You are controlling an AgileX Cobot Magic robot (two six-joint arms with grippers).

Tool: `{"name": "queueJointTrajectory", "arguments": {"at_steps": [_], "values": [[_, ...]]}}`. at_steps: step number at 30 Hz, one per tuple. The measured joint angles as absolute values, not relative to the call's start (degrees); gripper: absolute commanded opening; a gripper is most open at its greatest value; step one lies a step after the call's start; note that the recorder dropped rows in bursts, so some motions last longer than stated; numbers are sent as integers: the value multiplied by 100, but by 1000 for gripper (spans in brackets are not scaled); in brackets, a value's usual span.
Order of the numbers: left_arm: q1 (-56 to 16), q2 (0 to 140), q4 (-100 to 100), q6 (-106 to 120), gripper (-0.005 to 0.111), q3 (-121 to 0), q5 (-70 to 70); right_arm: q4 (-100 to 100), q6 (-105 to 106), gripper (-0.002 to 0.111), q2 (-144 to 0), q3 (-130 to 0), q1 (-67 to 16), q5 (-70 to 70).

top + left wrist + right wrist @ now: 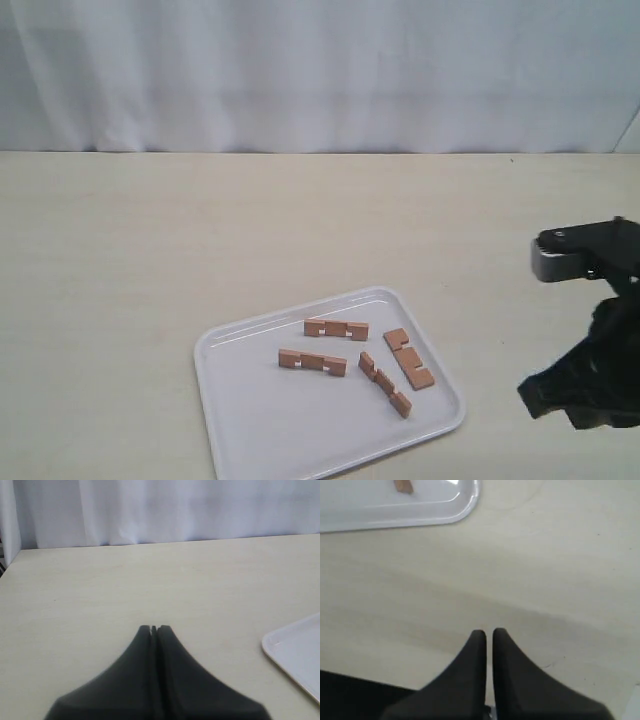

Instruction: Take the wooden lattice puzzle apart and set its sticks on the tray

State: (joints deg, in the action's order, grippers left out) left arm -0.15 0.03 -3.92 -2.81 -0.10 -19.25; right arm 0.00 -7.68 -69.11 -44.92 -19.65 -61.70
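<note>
No assembled lattice puzzle shows; its four notched light-brown sticks lie apart on the white tray (250,420). One stick (336,328) lies toward the far rim, a second stick (312,361) just in front of it. A third stick (385,384) and a fourth stick (409,359) lie angled on the right side. My right gripper (489,632) is shut with nothing between its fingers. It hovers over bare table right of the tray, seen in the exterior view as the right gripper (560,395). My left gripper (154,628) is shut and empty over bare table, outside the exterior view.
A white curtain (320,70) hangs behind the far table edge. The tray's corner (295,655) shows in the left wrist view. In the right wrist view the tray's rim (395,515) and one stick end (403,486) are in sight.
</note>
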Motion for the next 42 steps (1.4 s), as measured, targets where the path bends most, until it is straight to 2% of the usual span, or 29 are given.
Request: {"name": "queueJointTrajectory", "arguments": {"at_steps": [4,6,8,12,24,33,42], "values": [[-15,3,-392,-281,0,-10,-1925,0,-948,4,-5364,-3537,-1833,-4709],[-15,3,-392,-281,0,-10,-1925,0,-948,4,-4621,-2742,-1833,-3328],[-15,3,-392,-281,0,-10,-1925,0,-961,4,-4292,-2249,-1833,-2705],[-15,3,-392,-281,0,-10,-1925,0,-961,4,-3912,-1750,-1833,-2563],[-15,3,-392,-281,0,-10,-1925,-484,-961,4,-3107,-1313,-2011,-2333],[-15,3,-392,-281,0,-10,-1925,-901,-961,4,-1391,-414,-2011,-1870],[-15,3,-392,-281,0,-10,-1925,-1070,-961,4,-258,-23,-1981,-1858]]}}
